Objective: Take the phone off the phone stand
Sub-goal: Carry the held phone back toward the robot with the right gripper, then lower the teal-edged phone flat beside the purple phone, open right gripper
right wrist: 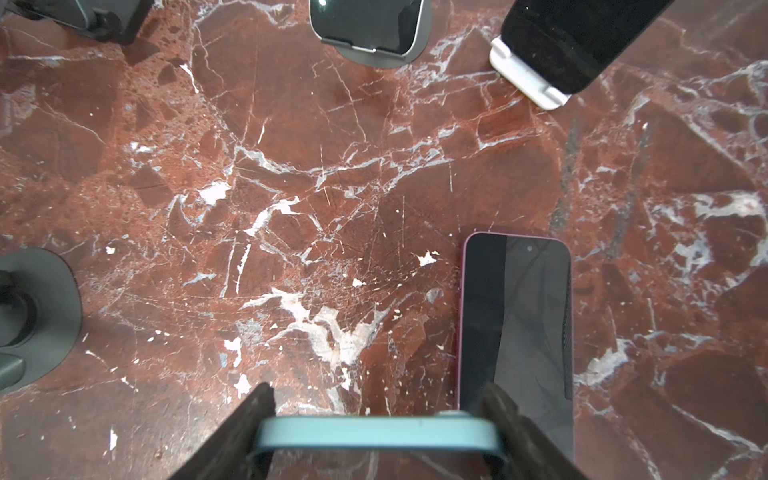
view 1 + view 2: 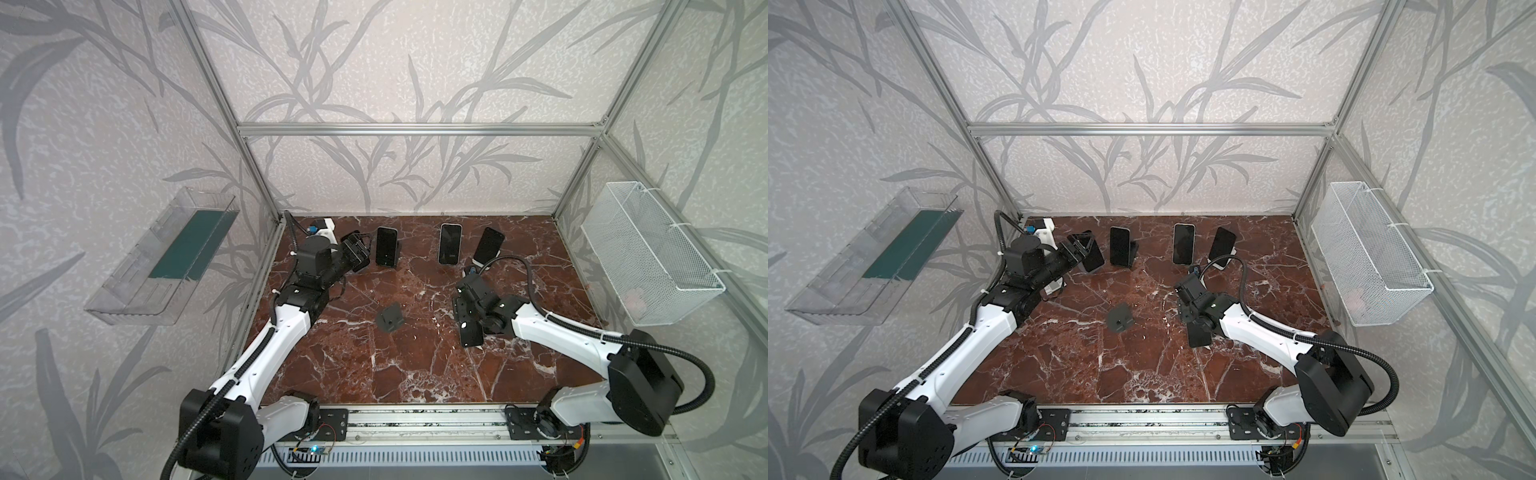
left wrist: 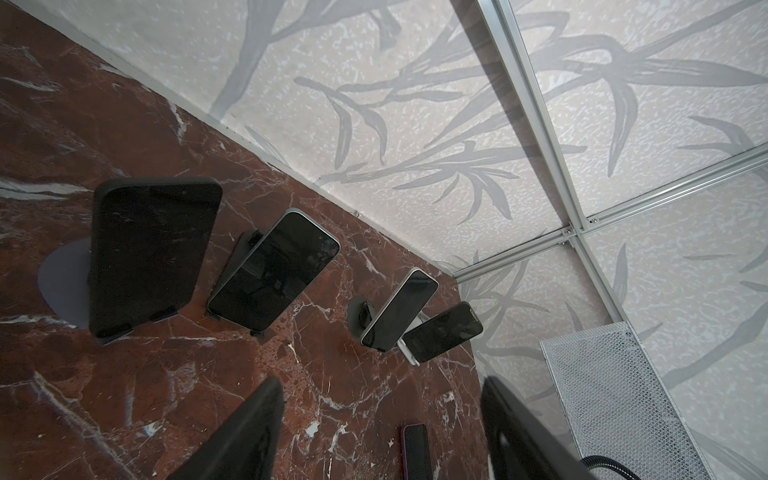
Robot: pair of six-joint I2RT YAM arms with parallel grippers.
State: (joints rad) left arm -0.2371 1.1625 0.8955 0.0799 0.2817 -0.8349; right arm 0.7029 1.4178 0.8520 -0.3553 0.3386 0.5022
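My right gripper is shut on a light-blue-edged phone, gripped across its width near one end. In both top views that phone shows as a dark slab slanting toward the front under the right gripper. An empty dark phone stand sits mid-table to its left. Three phones lean on stands along the back. A black-cased phone stands at the far left. My left gripper hangs open beside it, nothing between its fingers.
A pink-edged phone lies flat on the marble table, just beyond the right fingers. A white wire basket hangs on the right wall and a clear tray on the left wall. Aluminium posts frame the back corners.
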